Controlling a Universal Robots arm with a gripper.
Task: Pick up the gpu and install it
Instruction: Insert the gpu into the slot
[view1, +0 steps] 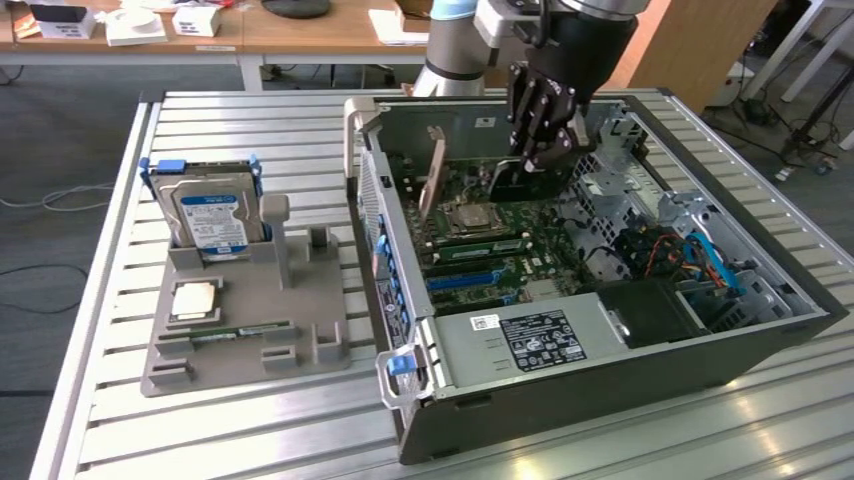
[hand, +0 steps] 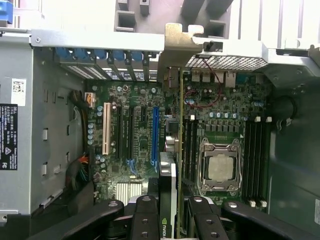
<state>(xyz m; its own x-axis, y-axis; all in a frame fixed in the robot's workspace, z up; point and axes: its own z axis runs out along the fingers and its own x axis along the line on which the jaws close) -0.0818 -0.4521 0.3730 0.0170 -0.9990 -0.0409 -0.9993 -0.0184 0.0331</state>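
Note:
The gpu (hand: 176, 165) shows edge-on in the wrist view, a thin card with a black cooler. Its silver end bracket (hand: 181, 45) reaches the rear wall of the open computer case (view1: 601, 390). My gripper (hand: 170, 217) is shut on the card's near end, with black fingers (hand: 144, 220) on either side. The card stands over the motherboard between the blue slot (hand: 154, 135) and the CPU socket (hand: 219, 167). I cannot tell whether its lower edge sits in a slot. In the exterior view my gripper (view1: 545, 160) reaches down into the case with the gpu's dark body (view1: 513, 183) under its fingers.
A brownish upright strip (view1: 434, 172) stands in the case, to the exterior view's left of the gripper. A grey fixture (view1: 247, 330) beside the case holds a hard drive (view1: 211, 215) with a blue label. The power supply (view1: 527, 340) fills the case's near end.

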